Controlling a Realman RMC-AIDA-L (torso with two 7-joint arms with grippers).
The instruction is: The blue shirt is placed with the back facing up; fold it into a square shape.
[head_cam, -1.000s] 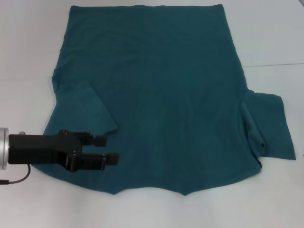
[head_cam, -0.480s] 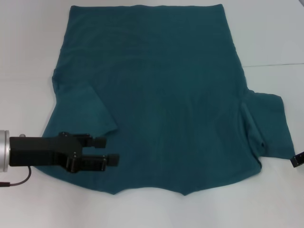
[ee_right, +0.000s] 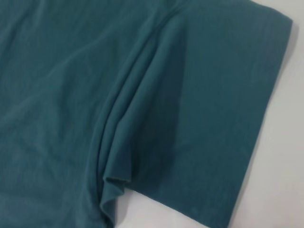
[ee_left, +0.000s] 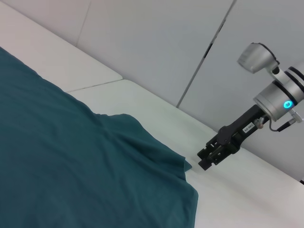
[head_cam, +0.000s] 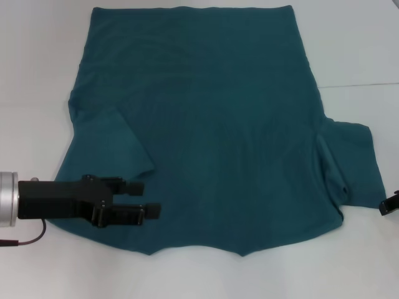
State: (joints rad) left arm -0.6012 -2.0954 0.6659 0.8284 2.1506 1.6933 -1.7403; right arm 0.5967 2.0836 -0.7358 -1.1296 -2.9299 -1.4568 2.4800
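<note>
The blue shirt (head_cam: 218, 112) lies spread flat on the white table (head_cam: 37, 75), its hem at the far side. Its left sleeve (head_cam: 115, 146) is folded inward over the body. My left gripper (head_cam: 146, 198) hovers open over the near-left part of the shirt, just below that folded sleeve, with nothing between its fingers. The right sleeve (head_cam: 355, 165) lies spread outward with a crease at its seam, and the right wrist view shows it close up (ee_right: 213, 118). My right gripper (head_cam: 389, 204) peeks in at the right edge, beside that sleeve's corner. The left wrist view shows it (ee_left: 209, 154) just off the sleeve (ee_left: 156, 156).
Bare white table (head_cam: 199, 274) runs along the near edge below the shirt's collar side and on both flanks. A seam line (head_cam: 361, 84) crosses the table surface at the far right. A grey panelled wall (ee_left: 156, 42) stands behind the table.
My left gripper has stayed almost still over the shirt. The right gripper has come into view at the right edge beside the sleeve.
</note>
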